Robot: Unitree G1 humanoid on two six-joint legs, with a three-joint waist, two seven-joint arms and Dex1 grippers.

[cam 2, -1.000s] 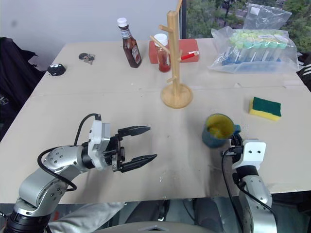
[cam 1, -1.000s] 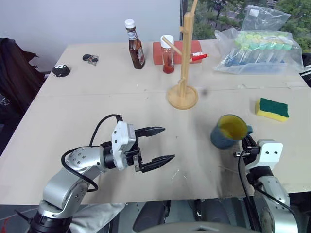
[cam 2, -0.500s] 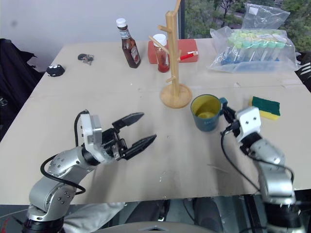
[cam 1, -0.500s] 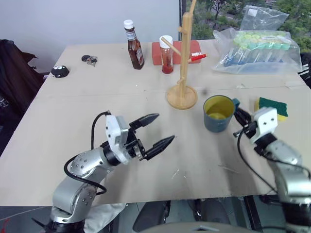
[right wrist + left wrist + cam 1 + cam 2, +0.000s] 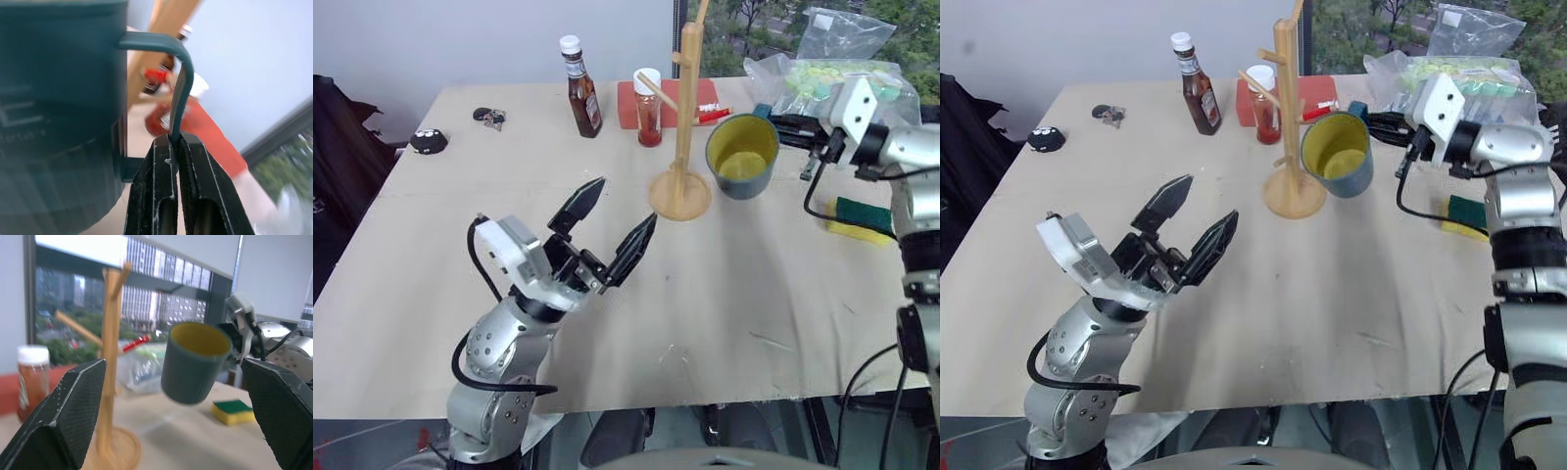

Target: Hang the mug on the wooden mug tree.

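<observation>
Up off the bench [image 5: 754, 294], just right of the wooden mug tree [image 5: 682, 117], I've got the mug [image 5: 742, 157] hanging in the air, its yellow inside tipped toward me. My right end effector [image 5: 173, 147] is clenched on the mug's loop handle: through the right wrist camera I see the two black fingers [image 5: 151, 196] pinched tight on the thin handle strip, the teal body sitting directly beside them. From the head cameras the mug sits at the tip of that end effector, which reaches across from the right with the handle on the mug's far right side. The mug is close beside the tree's post but I see no contact, and no peg is through the handle. My left end effector [image 5: 607, 220] is raised over the near-left part of the bench, released, jaws spread wide and holding nothing, aimed up toward the tree and mug; in its wrist camera the mug floats between the two fingers, well apart from them. Behind the tree stand a brown sauce bottle [image 5: 582, 88] and a red-filled jar [image 5: 649, 110]. A yellow-green sponge [image 5: 857, 217] lies on the bench below my right arm.
</observation>
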